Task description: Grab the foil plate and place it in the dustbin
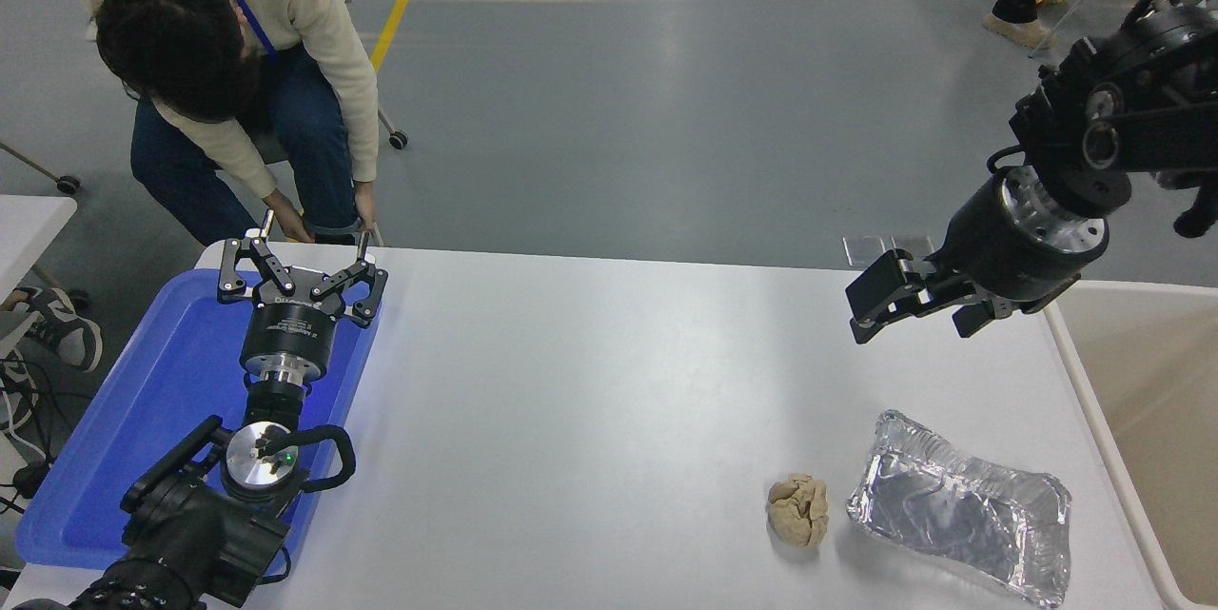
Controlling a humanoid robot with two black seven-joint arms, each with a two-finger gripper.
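Note:
The foil plate (961, 507) is a shiny silver tray with a wrinkled rim, lying flat on the white table (590, 401) at the front right. The dustbin (1142, 420) is a pale beige bin with a cream rim at the table's right edge. My right gripper (871, 305) comes in from the upper right and hovers well above the table, behind the foil plate and apart from it; its fingers are open and empty. My left gripper (303, 253) is parked open over a blue tray at the left.
A small beige wrinkly lump (798, 510) lies just left of the foil plate. A flat blue tray (143, 420) sits at the left edge. A person (228, 68) bends over at the table's far left side, hands near the table's edge.

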